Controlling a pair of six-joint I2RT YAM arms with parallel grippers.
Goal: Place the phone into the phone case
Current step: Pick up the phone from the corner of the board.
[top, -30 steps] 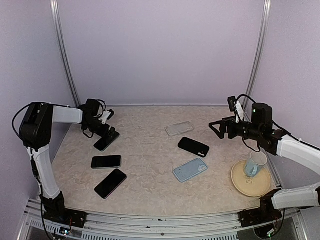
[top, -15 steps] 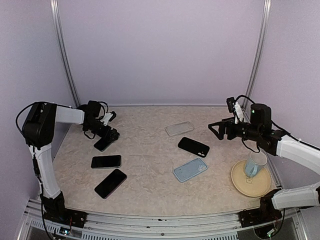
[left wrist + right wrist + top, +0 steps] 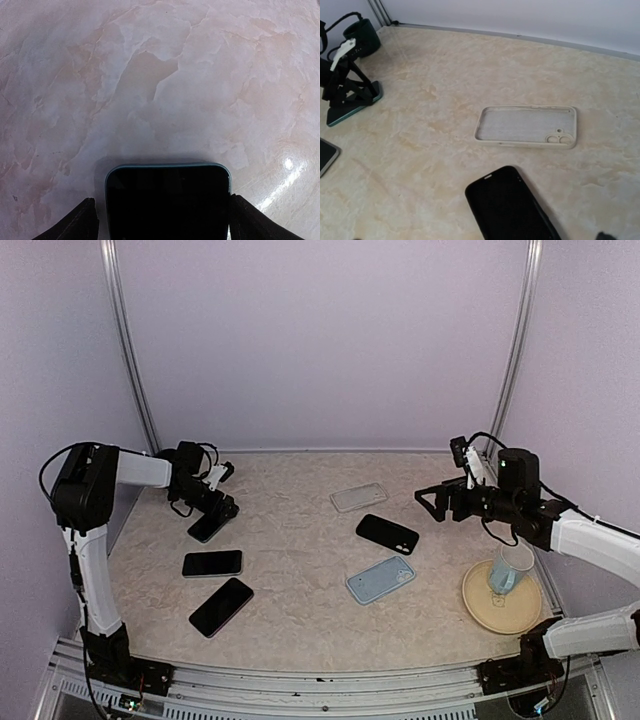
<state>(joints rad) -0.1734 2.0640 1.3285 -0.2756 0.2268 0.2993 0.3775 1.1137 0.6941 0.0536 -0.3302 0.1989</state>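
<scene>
At far left | left tool [image 3: 216, 508] closing on phone [image 3: 167, 200] | right tool [image 3: 429, 502] wide | teal rim [image 3: 167, 164] wrist-only

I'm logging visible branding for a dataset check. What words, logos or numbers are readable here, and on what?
No text, logo or number is readable in any view.
Phone between the left gripper's fingers: dark screen, nothing printed.
Two other phones and a black case lying flat: blank.
Clear case, blue case, cup, plate: no markings visible.
</scene>
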